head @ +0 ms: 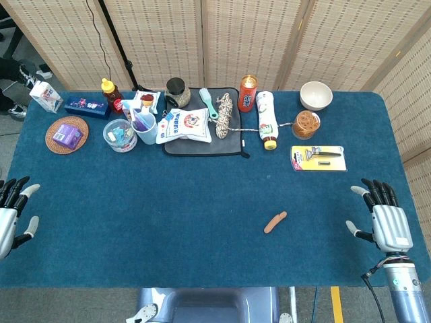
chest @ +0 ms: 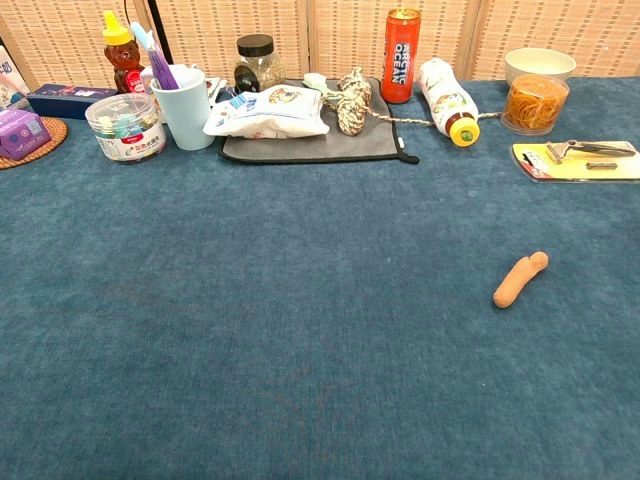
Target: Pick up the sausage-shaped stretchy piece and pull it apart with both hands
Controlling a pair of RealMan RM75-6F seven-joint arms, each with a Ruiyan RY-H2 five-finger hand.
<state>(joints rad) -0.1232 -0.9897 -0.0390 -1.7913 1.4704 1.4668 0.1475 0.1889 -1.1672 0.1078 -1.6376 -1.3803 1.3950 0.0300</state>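
Observation:
A small orange-brown sausage-shaped piece [head: 275, 222] lies alone on the blue tablecloth, right of centre toward the front; the chest view shows the sausage piece [chest: 520, 280] at the right, slanting up to the right. My right hand [head: 385, 219] hovers near the table's right front edge, fingers apart and holding nothing, well to the right of the piece. My left hand [head: 12, 214] hovers at the left front edge, fingers spread and empty, far from the piece. Neither hand shows in the chest view.
Along the back stand a grey mat [head: 202, 145] with a white bag [head: 183, 126] and a rope bundle [head: 224, 114], an orange can [head: 248, 93], a lying bottle [head: 266, 118], a white bowl [head: 316, 95], a jar of rubber bands [head: 306, 124], a razor pack [head: 318, 158], and a blue cup [head: 145, 126].

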